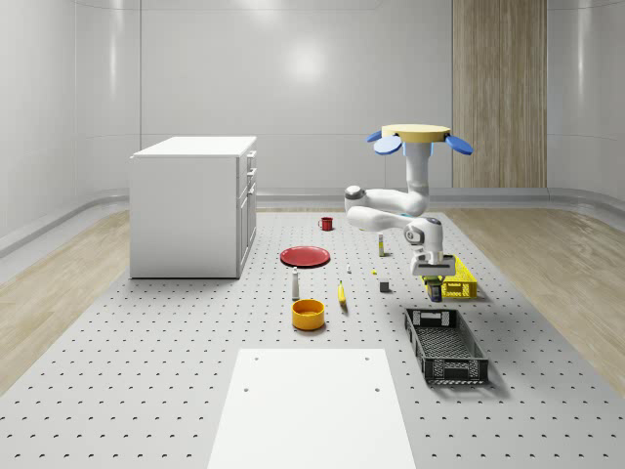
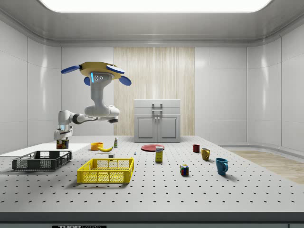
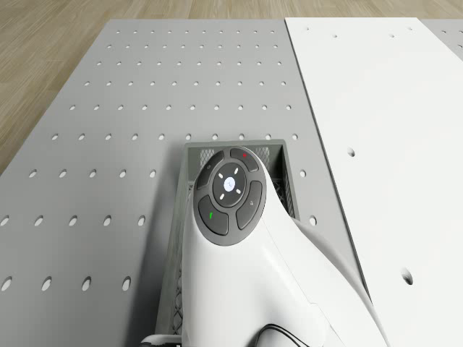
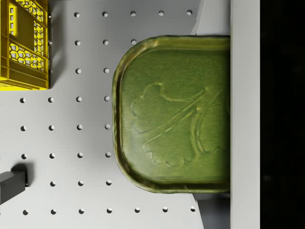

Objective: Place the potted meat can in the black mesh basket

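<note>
Hovering high over the perforated table (image 1: 146,371), the drone (image 1: 418,137), above the ground between the black basket (image 1: 445,344) and the yellow crate (image 1: 451,278). Arm bent down and forward, with the pincer (image 1: 433,283) hanging above the black basket's far end, just beside the yellow crate's near edge. Pinched in the pincer, lifted clear of the table: the meat can (image 4: 174,114), its green embossed lid close under the wrist camera, one long side pressed against a finger (image 4: 245,114). Seen from the side, can (image 2: 62,143) held above the black basket's (image 2: 42,160) rim, not touching it, over the end nearer the yellow crate. Black basket open-topped, long and narrow, one long edge running near the white sheet's edge in the drone view (image 3: 235,148). Open table around the basket on its outer side and near end. Well apart from the basket: orange bowl (image 1: 308,314), banana (image 1: 342,294), red plate (image 1: 306,256), white cabinet (image 1: 193,205).
</note>
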Controlling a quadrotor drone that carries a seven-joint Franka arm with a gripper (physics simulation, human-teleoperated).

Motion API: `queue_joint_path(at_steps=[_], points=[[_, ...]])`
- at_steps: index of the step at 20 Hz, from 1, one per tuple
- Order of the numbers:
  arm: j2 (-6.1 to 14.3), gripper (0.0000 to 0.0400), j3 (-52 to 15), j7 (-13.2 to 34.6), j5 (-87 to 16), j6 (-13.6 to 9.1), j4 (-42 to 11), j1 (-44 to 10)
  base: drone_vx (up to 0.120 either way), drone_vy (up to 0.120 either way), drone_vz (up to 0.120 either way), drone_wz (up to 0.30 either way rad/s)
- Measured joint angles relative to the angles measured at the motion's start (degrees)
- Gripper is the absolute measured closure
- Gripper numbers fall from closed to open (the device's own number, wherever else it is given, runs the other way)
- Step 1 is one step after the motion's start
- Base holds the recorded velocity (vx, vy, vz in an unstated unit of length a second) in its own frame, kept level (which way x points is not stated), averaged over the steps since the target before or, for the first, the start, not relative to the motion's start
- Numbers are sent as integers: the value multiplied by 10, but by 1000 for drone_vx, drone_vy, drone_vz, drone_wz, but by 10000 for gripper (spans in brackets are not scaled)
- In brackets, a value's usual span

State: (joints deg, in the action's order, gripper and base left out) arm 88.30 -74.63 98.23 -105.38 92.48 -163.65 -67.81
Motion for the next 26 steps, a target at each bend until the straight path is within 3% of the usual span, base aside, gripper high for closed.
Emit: queue_joint_path(at_steps=[17, 26], points=[[1, 115, 0, 0, 1, 1, 0, 0, 120, 0, 0, 0], [2, 115, 0, 0, 1, 2, 0, -1, 120, -4, -120, 0]])
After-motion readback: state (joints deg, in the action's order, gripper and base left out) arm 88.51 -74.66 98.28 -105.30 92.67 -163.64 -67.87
